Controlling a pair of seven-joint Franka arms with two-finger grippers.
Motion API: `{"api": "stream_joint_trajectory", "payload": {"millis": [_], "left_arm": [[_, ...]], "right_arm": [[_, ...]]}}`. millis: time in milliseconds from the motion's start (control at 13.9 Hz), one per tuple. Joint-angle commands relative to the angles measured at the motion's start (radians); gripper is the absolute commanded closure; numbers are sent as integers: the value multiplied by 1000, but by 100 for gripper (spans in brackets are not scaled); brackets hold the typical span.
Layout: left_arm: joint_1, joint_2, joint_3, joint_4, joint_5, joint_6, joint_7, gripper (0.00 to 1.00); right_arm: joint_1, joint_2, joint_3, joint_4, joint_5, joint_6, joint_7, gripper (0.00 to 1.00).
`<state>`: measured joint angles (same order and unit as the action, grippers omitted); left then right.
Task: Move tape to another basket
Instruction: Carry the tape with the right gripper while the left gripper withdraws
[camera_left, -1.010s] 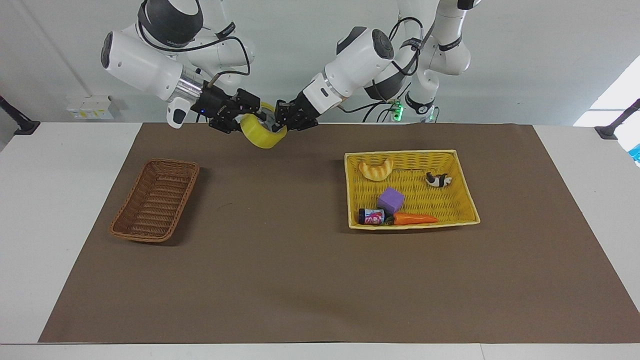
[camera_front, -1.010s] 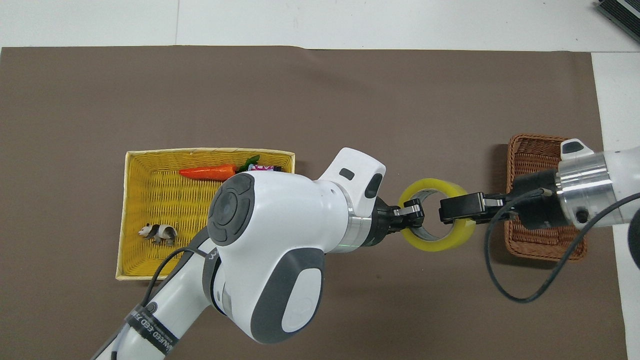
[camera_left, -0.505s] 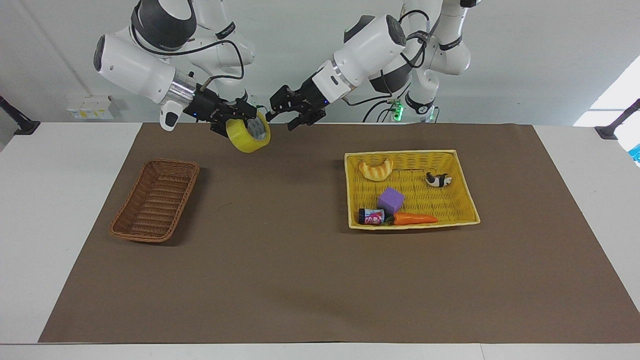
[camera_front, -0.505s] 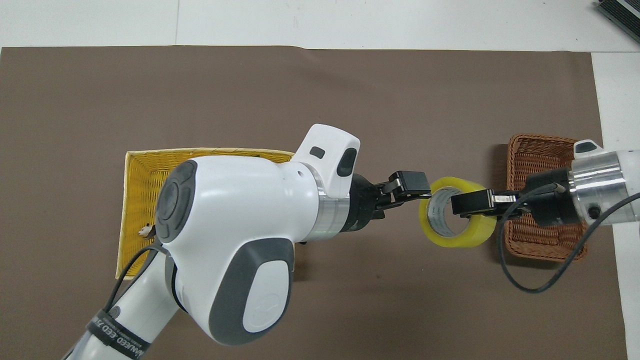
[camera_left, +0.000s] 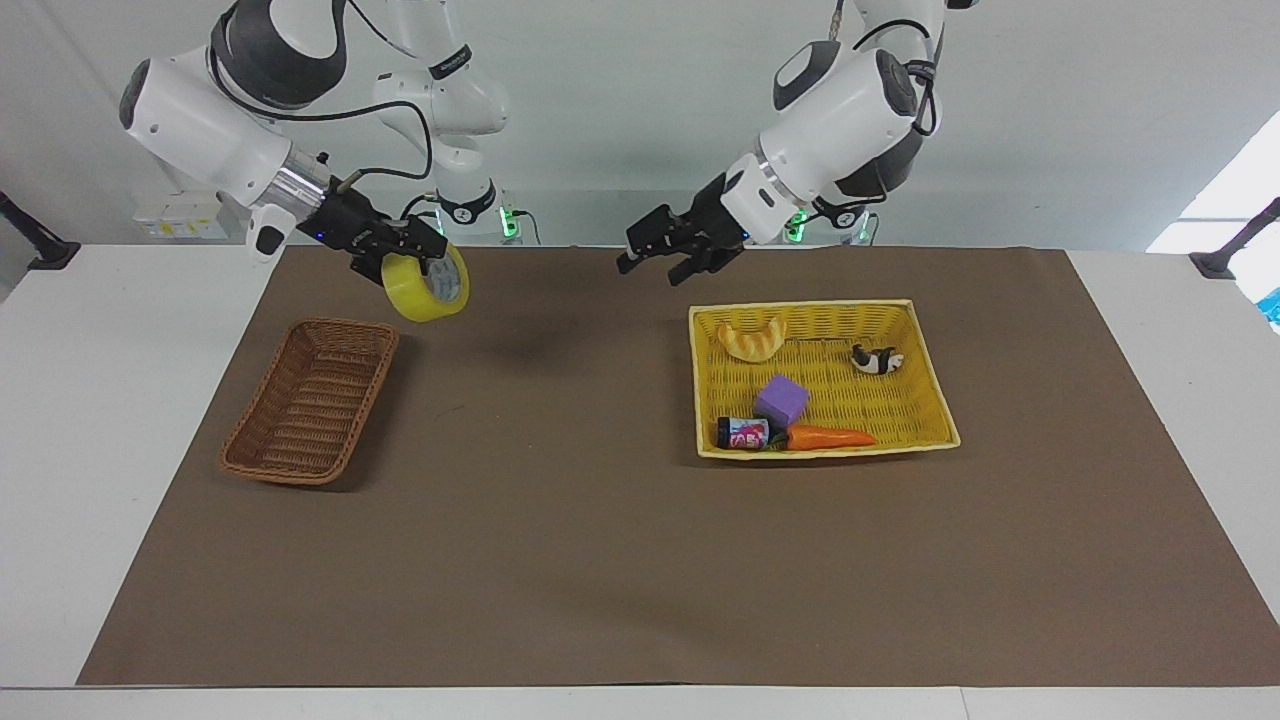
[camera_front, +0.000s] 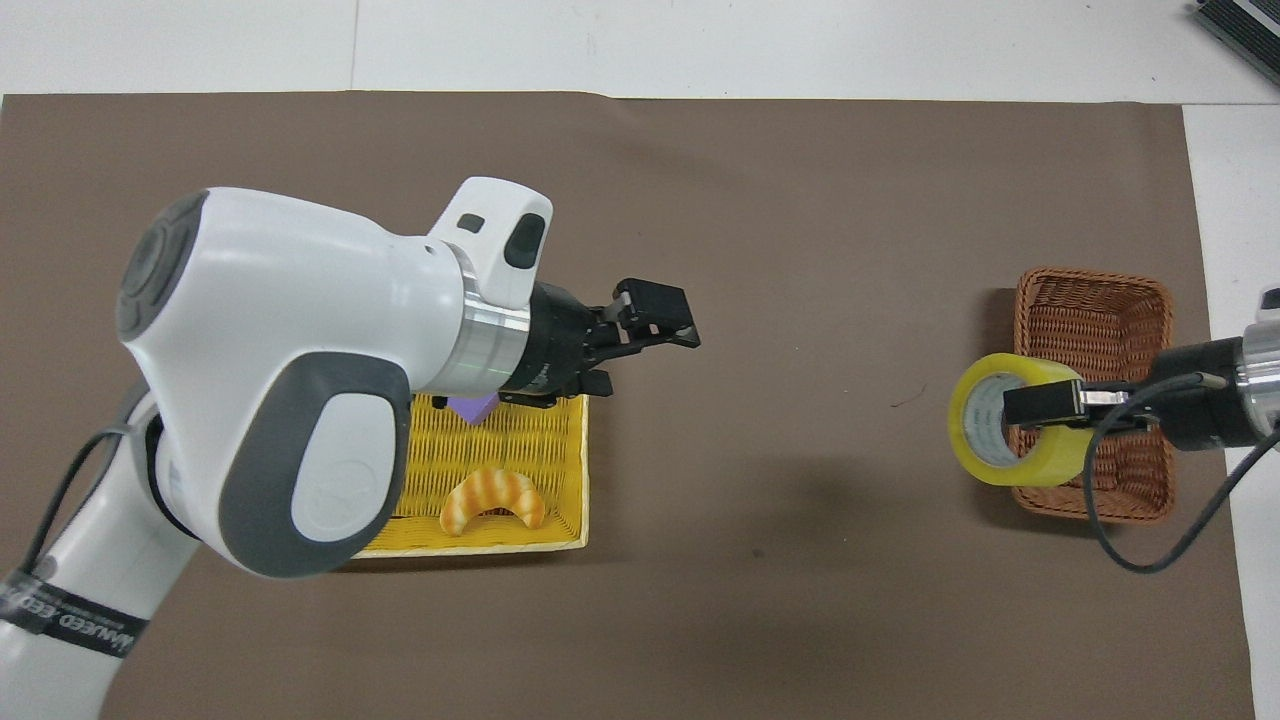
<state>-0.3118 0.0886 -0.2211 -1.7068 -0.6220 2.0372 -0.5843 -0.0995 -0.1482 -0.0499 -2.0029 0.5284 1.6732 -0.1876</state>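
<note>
Gripping the tape (camera_left: 427, 286) by its wall, one finger through the whitish core and one outside, my right claw (camera_left: 405, 259) is clamped on the roll and holds it in the air, tilted on edge. It hangs over the brown mat (camera_left: 560, 560) by the middle of the wicker basket's long inner side; the overhead view puts the roll across that basket's rim, but from the facing side it is plainly raised and clear of the weave. The basket sits toward the right arm's end of the counter (camera_left: 70, 450). My left claw (camera_left: 672, 255), fingers spread apart and holding nothing, hovers above the mat beside the yellow basket (camera_left: 935, 400), off its side facing the wicker basket. That basket holds a croissant (camera_left: 752, 337), a panda figure (camera_left: 876, 361), a purple cube (camera_left: 781, 399), a small can (camera_left: 742, 433) and a carrot (camera_left: 830, 437).
</note>
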Motion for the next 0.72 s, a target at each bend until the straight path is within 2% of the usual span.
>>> {"api": "stream_joint_trajectory", "payload": {"millis": [0,216,361,505,649], "left_arm": [[97,-18,-7,-16,167,-89,53,0],[235,-18,-7,-14,258,-182,235,0],[325,-18,-6,-8,315,-248,398,0],[370,-21,-4,-2,457,-299,513,0],[401,-30,-1,19,533,-330,554,0]], "right_arm": [[1,5,13,1,-201,71,-38,100],[1,59,13,1,-365,149,-129,100],[-5,129,12,1,-479,235,-191,100],[-6,182,12,-2,-606,334,-210,100],[-6,200,13,-2,-729,374,-222,100]]}}
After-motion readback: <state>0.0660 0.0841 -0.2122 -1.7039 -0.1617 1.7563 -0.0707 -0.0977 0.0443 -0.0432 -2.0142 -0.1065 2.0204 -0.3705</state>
